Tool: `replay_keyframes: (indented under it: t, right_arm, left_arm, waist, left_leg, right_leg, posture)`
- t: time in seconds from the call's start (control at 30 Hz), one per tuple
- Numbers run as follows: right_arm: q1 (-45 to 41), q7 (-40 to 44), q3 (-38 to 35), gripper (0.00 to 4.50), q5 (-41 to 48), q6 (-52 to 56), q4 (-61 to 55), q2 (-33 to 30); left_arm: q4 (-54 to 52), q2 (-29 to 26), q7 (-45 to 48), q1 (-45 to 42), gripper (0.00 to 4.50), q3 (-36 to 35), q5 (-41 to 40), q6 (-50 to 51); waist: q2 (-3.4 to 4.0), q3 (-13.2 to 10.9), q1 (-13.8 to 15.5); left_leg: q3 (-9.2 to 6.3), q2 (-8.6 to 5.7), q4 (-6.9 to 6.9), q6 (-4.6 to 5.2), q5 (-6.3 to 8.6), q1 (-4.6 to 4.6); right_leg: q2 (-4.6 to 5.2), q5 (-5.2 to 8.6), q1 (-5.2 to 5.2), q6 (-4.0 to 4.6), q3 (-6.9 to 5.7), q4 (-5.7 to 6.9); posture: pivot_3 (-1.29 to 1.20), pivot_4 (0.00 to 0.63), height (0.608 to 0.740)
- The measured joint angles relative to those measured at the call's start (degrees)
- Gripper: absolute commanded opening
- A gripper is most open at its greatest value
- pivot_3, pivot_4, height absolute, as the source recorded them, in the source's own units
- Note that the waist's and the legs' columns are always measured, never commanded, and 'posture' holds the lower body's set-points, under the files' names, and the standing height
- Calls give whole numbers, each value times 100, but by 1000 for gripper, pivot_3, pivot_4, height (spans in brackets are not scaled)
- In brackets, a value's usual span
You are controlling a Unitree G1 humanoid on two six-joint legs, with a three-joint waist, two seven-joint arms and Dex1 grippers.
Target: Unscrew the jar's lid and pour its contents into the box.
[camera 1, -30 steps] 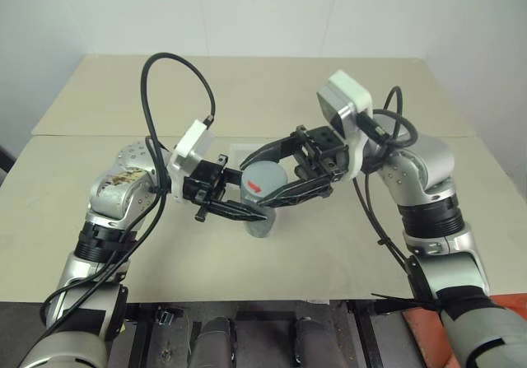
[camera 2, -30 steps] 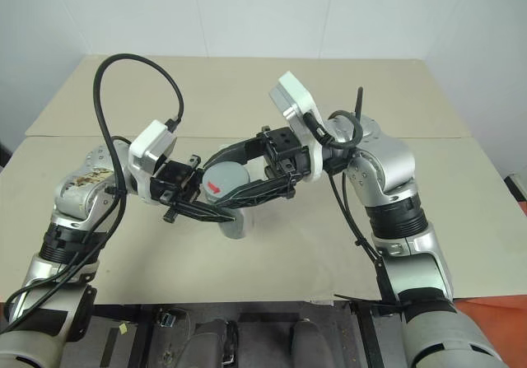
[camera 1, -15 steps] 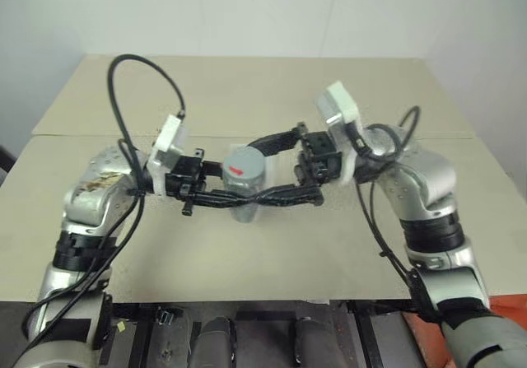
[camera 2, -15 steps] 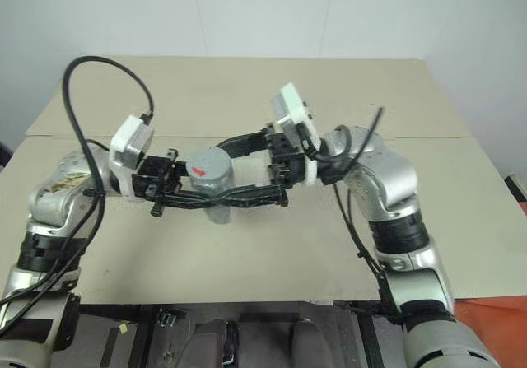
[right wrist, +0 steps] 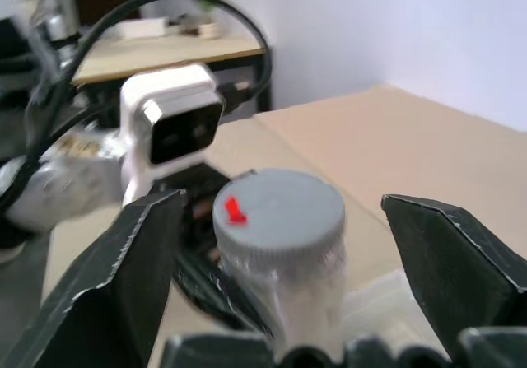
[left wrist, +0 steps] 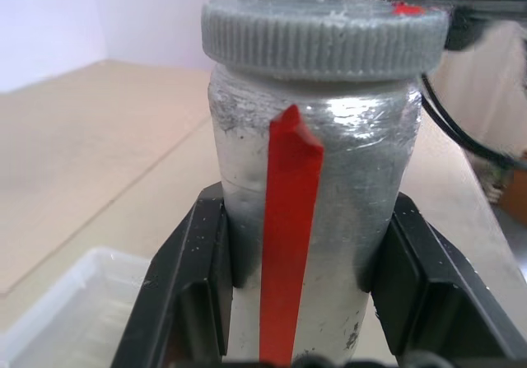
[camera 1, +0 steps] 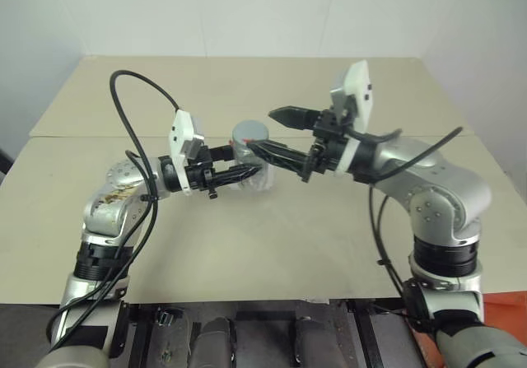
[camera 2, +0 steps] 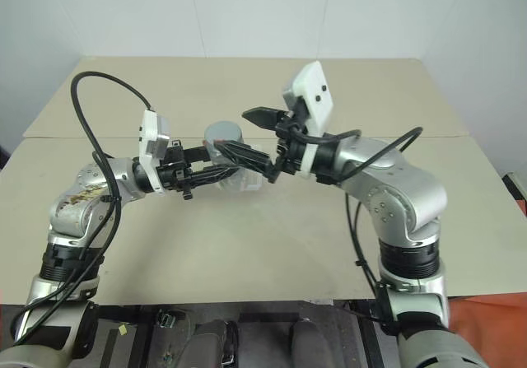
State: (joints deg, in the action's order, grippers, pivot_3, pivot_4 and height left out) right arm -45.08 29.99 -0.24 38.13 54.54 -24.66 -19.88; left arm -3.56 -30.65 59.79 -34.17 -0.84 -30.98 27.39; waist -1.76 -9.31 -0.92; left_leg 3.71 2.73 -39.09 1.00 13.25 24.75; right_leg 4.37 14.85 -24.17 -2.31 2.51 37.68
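Presently: jar (left wrist: 309, 220), lid (right wrist: 278, 209) on, clamped upright in the left gripper (camera 1: 239, 173) above the worktop (camera 1: 272, 244) (steadied for unscrewing, seemingly), right gripper (camera 1: 268, 132) spread wide either side of the lid without touching, box (left wrist: 74, 319) just beneath.

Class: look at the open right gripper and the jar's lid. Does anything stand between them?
Nothing visible does. The right gripper is open, one finger on each side of the lid, with clear gaps. The left gripper is shut on the jar lower down, below the lid.
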Motion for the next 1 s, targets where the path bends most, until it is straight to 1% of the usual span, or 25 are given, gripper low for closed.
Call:
replay_keyframes:
  t: [0.1, 0.27, 0.7, 1.0]
  right_arm:
    - [-194, -519, 236, 4472, -278, 88, 0, 136]
    - [-203, -884, 508, 4472, -494, 116, 30, 303]
    - [-225, -1057, 629, 4472, -541, 244, 34, 402]
    - [-163, -926, 631, 4472, -499, 244, -18, 252]
  left_arm:
    - [2, 1, -31, -7, 1885, 51, 42, 18]
    - [36, -1, -31, -41, 1885, 74, 60, 20]
    - [57, -4, 12, -107, 1885, 75, 63, 19]
    - [62, -170, 190, -110, 1885, 75, 63, 20]
  waist:
    - [0, 0, 9]
    - [0, 0, 19]
    - [0, 0, 8]
    - [0, 0, 8]
  left_leg:
    - [3, -1, 0, 0, 0, 0]
    - [9, -2, 0, 0, 0, 1]
    - [7, -1, 0, 0, 0, 1]
    - [7, -1, 0, 0, 0, 1]
  right_leg:
    - [1, 0, 1, 0, -2, -1]
    - [1, 0, 3, 0, -4, -3]
    - [0, 0, 2, 0, -4, -4]
    - [0, 0, 2, 0, -4, -5]
  posture:
    - [0, 150, 740]
    - [0, 150, 740]
    - [0, 150, 740]
    - [0, 150, 740]
